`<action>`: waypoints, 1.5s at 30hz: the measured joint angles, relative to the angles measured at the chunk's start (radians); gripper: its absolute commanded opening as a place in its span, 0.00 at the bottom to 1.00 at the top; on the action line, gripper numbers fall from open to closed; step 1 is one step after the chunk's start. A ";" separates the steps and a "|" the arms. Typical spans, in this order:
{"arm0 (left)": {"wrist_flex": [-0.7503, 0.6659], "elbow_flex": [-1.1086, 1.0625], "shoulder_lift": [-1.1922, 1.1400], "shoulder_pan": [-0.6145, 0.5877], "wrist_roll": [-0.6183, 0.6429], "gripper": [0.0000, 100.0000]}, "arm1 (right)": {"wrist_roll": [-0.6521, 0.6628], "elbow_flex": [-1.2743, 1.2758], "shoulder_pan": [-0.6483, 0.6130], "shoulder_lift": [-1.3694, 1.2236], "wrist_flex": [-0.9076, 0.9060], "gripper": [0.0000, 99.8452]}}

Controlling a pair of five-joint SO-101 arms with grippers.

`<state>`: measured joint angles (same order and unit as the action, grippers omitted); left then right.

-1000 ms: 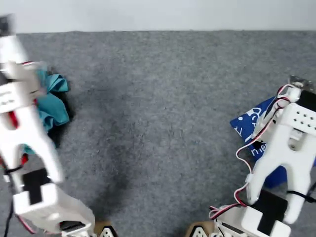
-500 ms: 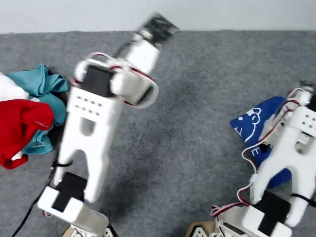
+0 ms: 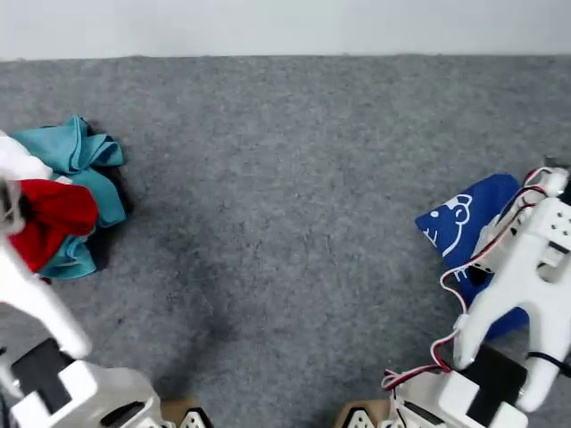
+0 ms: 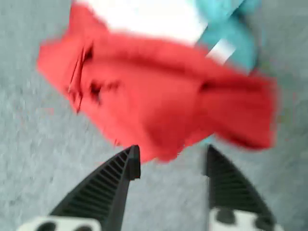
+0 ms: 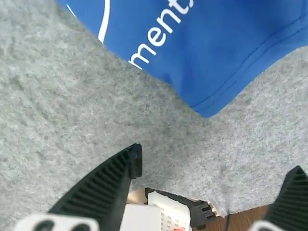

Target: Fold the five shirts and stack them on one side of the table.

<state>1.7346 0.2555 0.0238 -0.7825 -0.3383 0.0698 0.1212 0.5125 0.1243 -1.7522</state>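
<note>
A pile of crumpled shirts lies at the table's left edge: a red shirt point(image 3: 55, 217) on a teal shirt point(image 3: 82, 160), with a white shirt point(image 3: 18, 164) behind them. My left arm point(image 3: 34, 303) leans over that pile. Its gripper point(image 4: 172, 156) is open just short of the red shirt point(image 4: 159, 101), nothing between the fingers. A blue shirt point(image 3: 464, 223) with white print lies at the right. My right arm point(image 3: 526, 267) stands over it, and its gripper point(image 5: 215, 163) is open wide above the table beside the blue shirt's point(image 5: 207, 43) hem.
The grey felt table point(image 3: 285, 178) spreads between the pile and the blue shirt. A pale wall point(image 3: 285, 27) runs along the far edge. Both arm bases point(image 3: 446, 401) stand at the near edge.
The left arm swung out over the middle of the table, then came back to the left and now hangs over the red shirt. The right arm has barely shifted.
</note>
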 measured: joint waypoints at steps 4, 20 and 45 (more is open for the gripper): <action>-0.014 -0.061 0.000 -0.110 -0.052 0.26 | 0.000 0.000 -0.041 0.000 0.000 0.44; -0.474 -0.348 0.000 0.032 0.017 0.26 | 0.000 0.002 -0.072 0.000 0.000 0.44; -0.735 -0.325 -0.250 0.175 0.364 0.02 | 0.048 0.034 -0.072 0.000 0.000 0.44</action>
<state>0.9996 -0.0698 -0.2263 -0.6076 0.0253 0.1174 0.1550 0.4404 0.1243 -1.7522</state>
